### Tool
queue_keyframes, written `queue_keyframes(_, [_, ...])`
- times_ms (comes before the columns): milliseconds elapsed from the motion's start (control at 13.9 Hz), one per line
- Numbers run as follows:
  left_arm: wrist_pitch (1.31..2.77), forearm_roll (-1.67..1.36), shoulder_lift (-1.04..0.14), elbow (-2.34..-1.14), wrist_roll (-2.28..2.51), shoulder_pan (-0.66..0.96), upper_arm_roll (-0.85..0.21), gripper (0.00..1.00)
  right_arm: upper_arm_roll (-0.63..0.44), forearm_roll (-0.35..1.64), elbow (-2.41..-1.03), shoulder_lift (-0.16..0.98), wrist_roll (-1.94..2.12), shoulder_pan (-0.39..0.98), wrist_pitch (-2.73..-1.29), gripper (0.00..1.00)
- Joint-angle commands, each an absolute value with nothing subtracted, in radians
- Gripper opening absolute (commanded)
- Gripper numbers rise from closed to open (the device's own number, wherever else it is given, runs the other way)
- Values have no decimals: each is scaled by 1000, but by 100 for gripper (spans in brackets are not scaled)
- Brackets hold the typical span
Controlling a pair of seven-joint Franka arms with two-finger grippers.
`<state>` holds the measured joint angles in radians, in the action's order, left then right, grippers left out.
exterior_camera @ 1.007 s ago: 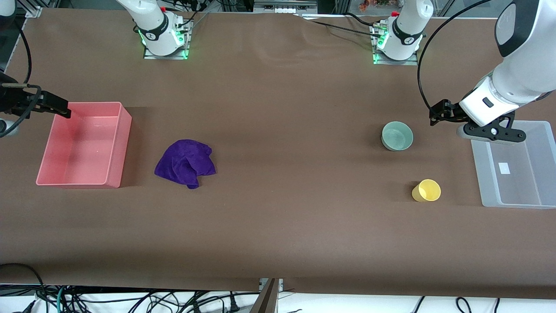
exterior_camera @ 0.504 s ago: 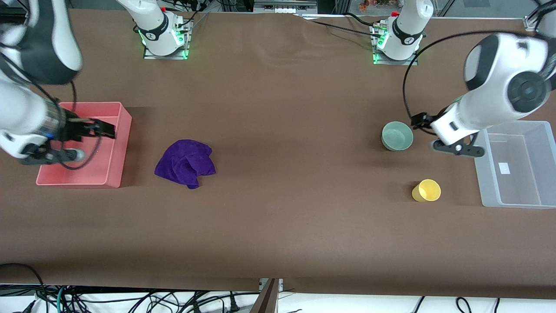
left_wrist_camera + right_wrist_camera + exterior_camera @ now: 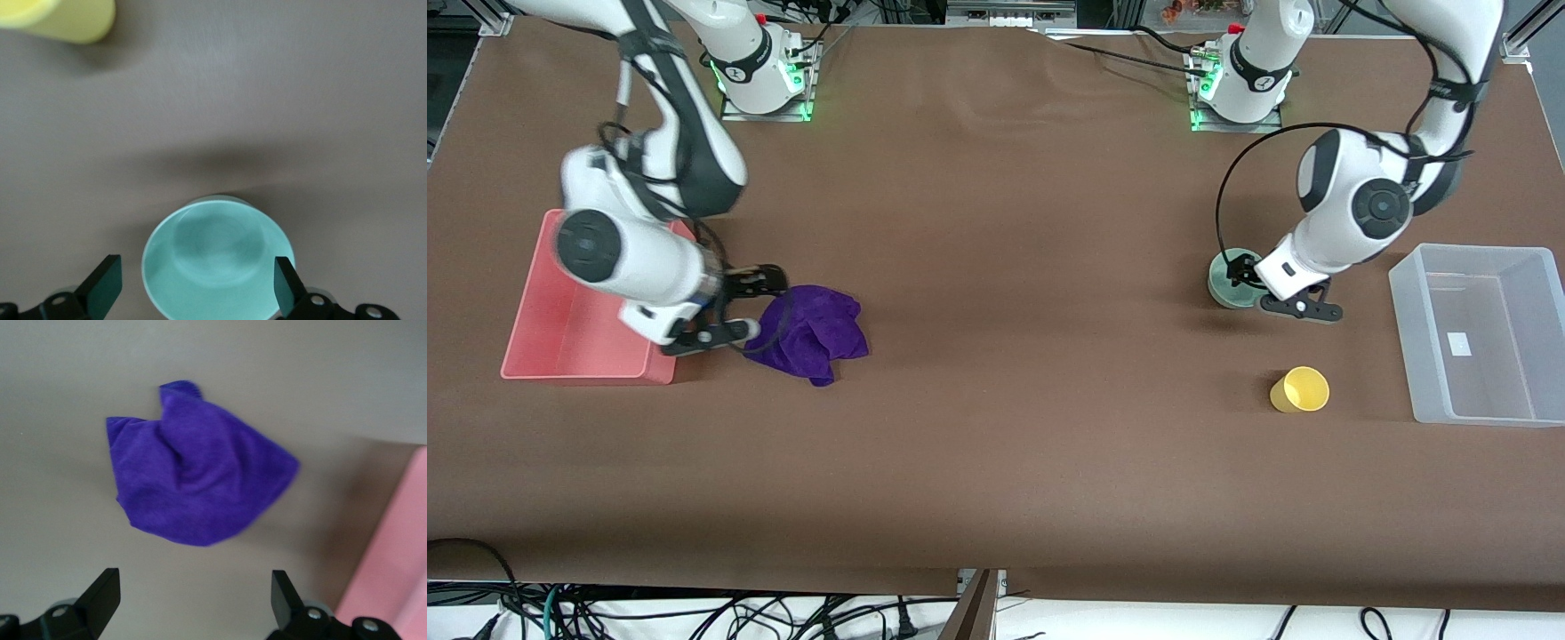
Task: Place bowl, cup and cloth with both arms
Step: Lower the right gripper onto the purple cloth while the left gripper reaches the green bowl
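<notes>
The pale green bowl (image 3: 1227,283) stands toward the left arm's end of the table, partly hidden by my left gripper (image 3: 1243,277). In the left wrist view the left gripper (image 3: 193,290) is open, with one finger on each side of the bowl (image 3: 217,260), not touching it. The yellow cup (image 3: 1300,389) stands nearer the front camera than the bowl and also shows in the left wrist view (image 3: 60,17). The purple cloth (image 3: 814,333) lies crumpled beside the pink bin. My right gripper (image 3: 751,302) is open and empty at the cloth's edge; the cloth (image 3: 193,480) lies just ahead of its fingers.
A pink bin (image 3: 560,351) stands at the right arm's end of the table, close beside the right gripper, and its wall shows in the right wrist view (image 3: 393,553). A clear plastic bin (image 3: 1485,391) stands at the left arm's end. The table is covered in brown.
The left gripper has moved from beside the clear bin to the bowl. The right gripper has moved from over the pink bin to the cloth's edge. Bowl, cup and cloth have not moved.
</notes>
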<state>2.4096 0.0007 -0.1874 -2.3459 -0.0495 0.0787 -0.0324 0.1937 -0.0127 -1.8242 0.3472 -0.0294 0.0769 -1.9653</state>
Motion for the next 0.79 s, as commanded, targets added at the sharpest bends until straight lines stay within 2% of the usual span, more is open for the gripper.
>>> queue_keyframes(0, [2471, -5, -230, -2359, -159, 36, -31, 100, 192, -5, -1838, 426, -87, 138, -2049, 100])
queue_keyframes(216, [2502, -5, -276, -2359, -254, 12, -29, 100, 192, -11, -1896, 482, -103, 167, -2173, 100])
queue_keyframes(288, [2520, -5, -299, -2359, -265, -1, -31, 94, 192, -11, -1917, 492, -103, 167, -2207, 100])
queue_keyframes(360, [2531, -5, -316, -2359, -267, -3, -31, 63, 192, -12, -1931, 503, -103, 170, -2232, 100])
queue_keyframes(432, [2531, -5, -316, -2359, -268, -3, -32, 18, 192, -14, -1936, 518, -103, 173, -2244, 100])
queue_keyframes(504, [2525, -8, -316, -2356, -268, -3, -32, 0, 190, -17, -1936, 534, -103, 179, -2247, 100])
queue_keyframes(576, [2525, -8, -318, -2353, -268, -5, -32, 0, 192, -21, -1937, 541, -101, 183, -2259, 100])
queue_keyframes(647, [2523, -8, -316, -2352, -268, -5, -32, 0, 190, -21, -1943, 545, -101, 184, -2273, 95])
queue_keyframes(719, [2522, -8, -316, -2350, -268, -5, -32, 0, 192, -21, -1948, 548, -100, 184, -2284, 61])
